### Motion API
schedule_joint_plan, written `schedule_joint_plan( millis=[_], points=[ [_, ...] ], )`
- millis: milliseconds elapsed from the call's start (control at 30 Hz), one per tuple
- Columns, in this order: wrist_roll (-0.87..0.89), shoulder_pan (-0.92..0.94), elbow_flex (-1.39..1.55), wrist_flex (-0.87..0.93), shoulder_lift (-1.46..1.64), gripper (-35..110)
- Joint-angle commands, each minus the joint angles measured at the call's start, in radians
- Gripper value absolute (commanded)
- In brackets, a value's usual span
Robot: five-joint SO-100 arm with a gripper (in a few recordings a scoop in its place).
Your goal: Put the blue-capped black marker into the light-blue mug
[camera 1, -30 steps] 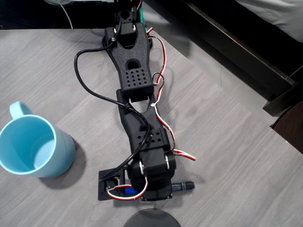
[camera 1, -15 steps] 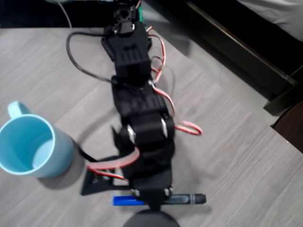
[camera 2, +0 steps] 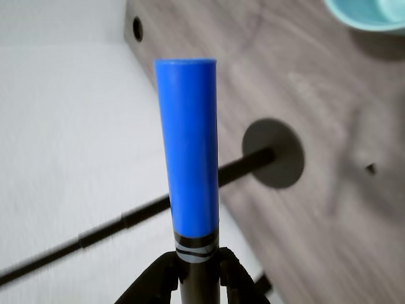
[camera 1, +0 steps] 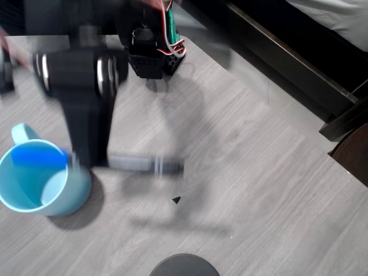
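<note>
The table [camera 1: 253,190] is grey wood-grain laminate, with a small dark speck on it near the middle of the overhead view. Beyond its far edge runs a dark rail or frame [camera 1: 287,63], with pale fabric in the top right corner. A round black disc [camera 1: 184,265] sits at the near edge; in the wrist view the same disc [camera 2: 273,154] is the base of a thin black pole slanting over a pale floor beside the table.

The arm [camera 1: 86,86] is badly motion-blurred in the overhead view, lifted over the left part of the table, its base at the top with red and white wires.

The marker [camera 1: 103,160] lies roughly level there, its long axis running left to right: the blue cap points left and hangs over the mouth of the mug [camera 1: 40,198], the dark barrel trailing right over the table. It looks raised above the mug, not inside it. The mug stands upright at the left edge, handle toward the far side.

In the wrist view the claw [camera 2: 198,266] pinches the marker [camera 2: 188,158] on the black barrel just below the cap, which points straight away from the camera. The mug's rim [camera 2: 367,16] shows at the top right corner.
</note>
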Motion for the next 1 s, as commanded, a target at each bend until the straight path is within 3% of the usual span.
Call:
schedule_joint_plan(
  millis=[0,200,333,967],
  points=[
    [0.041,0.19,0.302,-0.092,0.153,0],
    [0.12,0.313,0.979,-0.54,0.408,0],
    [0.186,0.298,1.204,-0.678,0.46,0],
    [0.414,0.225,1.275,-0.907,0.334,0]
  ],
)
